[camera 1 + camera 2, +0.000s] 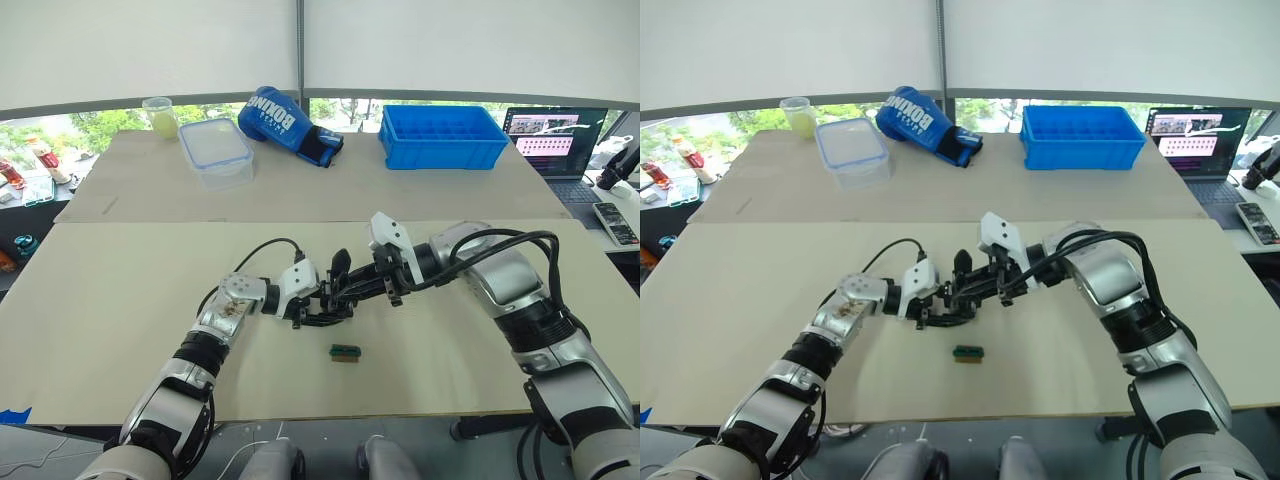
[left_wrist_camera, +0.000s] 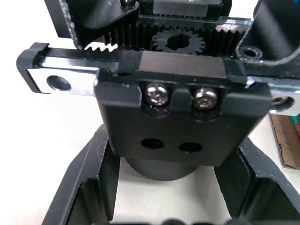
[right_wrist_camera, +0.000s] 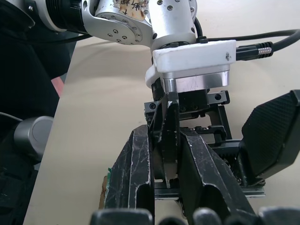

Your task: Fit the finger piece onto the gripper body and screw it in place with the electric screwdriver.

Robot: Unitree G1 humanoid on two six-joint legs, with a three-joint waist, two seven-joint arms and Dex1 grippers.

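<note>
So both grippers meet mid-table. The left gripper (image 1: 318, 312) is clamped around the gripper body (image 2: 183, 117), holding it by the round motor base, with its rail running crosswise to the left fingers and its one finger (image 1: 340, 265) pointing up. The right gripper (image 3: 165, 187) is pinched on the finger piece (image 3: 168, 140), a thin edge-on wedge lying lengthwise between its fingers, pointing toward the body. A small green-and-brown block (image 1: 344, 351) sits just below the grippers
</note>
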